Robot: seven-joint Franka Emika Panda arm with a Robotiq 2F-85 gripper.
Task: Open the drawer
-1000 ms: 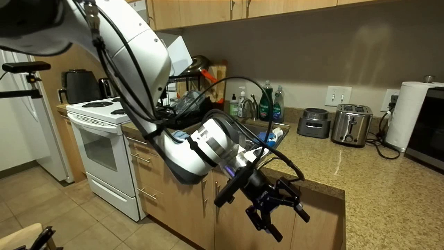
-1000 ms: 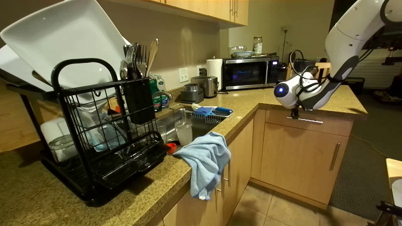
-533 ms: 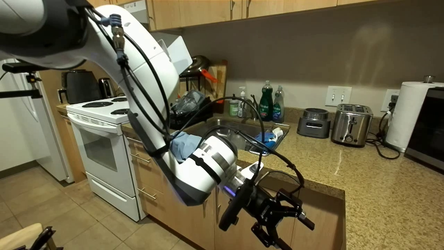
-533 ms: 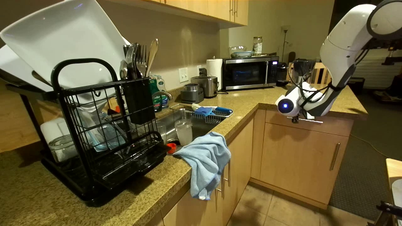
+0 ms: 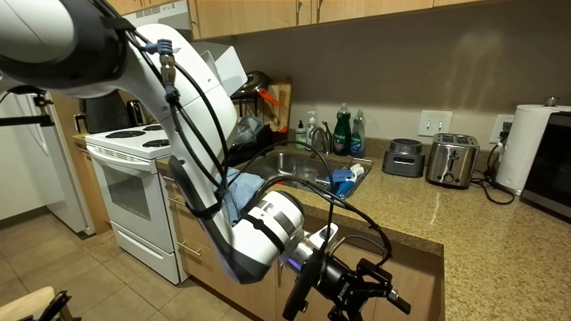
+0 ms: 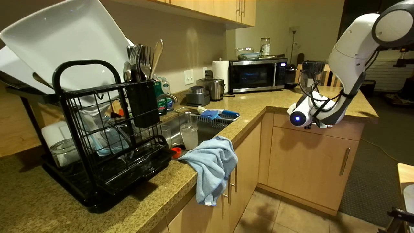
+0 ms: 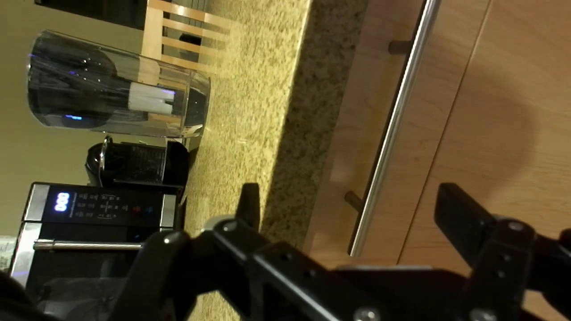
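Below the countertop, a closed light-brown drawer with a silver handle.

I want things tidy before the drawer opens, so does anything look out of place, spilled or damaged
The towel hangs crumpled and uneven over the edge of the counter by the sink, rather than folded. The drawer looks shut and undamaged; I see no spill.

Drawer is tan; claw black; countertop speckled.

A light-blue cloth hangs over the edge of a speckled counter, beside a sink. A black rack holds white dishes; a steel toaster stands near a microwave.
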